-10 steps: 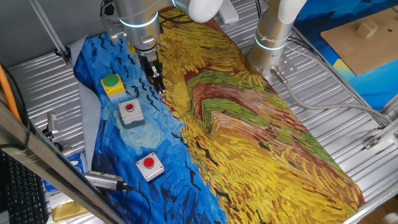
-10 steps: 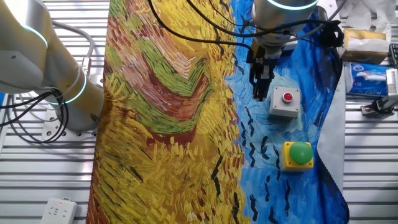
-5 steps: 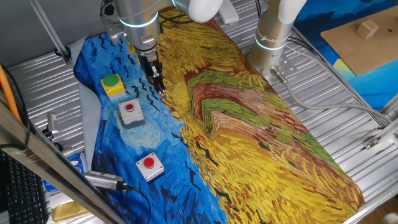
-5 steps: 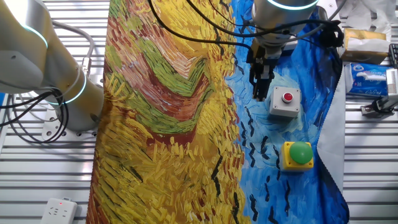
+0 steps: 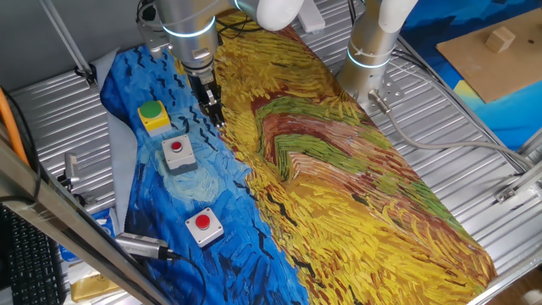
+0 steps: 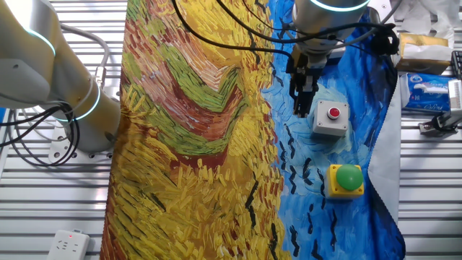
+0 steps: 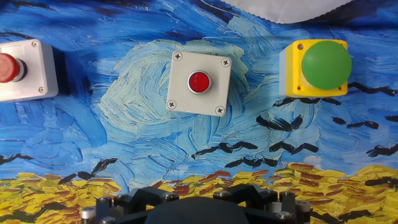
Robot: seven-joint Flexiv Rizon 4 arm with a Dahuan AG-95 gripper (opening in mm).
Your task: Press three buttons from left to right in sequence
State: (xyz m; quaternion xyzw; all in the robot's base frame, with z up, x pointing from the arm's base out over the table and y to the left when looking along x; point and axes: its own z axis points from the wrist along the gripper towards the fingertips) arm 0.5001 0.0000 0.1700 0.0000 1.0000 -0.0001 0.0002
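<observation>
Three buttons sit in a row on the blue part of the painted cloth. The green button on a yellow box [image 5: 152, 113] is farthest, the middle red button on a grey-white box [image 5: 177, 152] follows, and the other red button [image 5: 203, 225] is nearest. My gripper [image 5: 218, 121] hangs above the cloth beside the row, near the middle red button [image 6: 333, 115], and touches none of them. The hand view shows the green button [image 7: 325, 63], the middle red button [image 7: 199, 81] and the other red button [image 7: 7, 67] ahead. The fingertips do not show clearly.
A second arm's base [image 5: 370, 59] stands at the far side of the yellow cloth [image 5: 339, 178]. A cardboard sheet with a small block [image 5: 500, 42] lies at the right. Packets and tools [image 6: 429, 87] lie beside the cloth's blue edge.
</observation>
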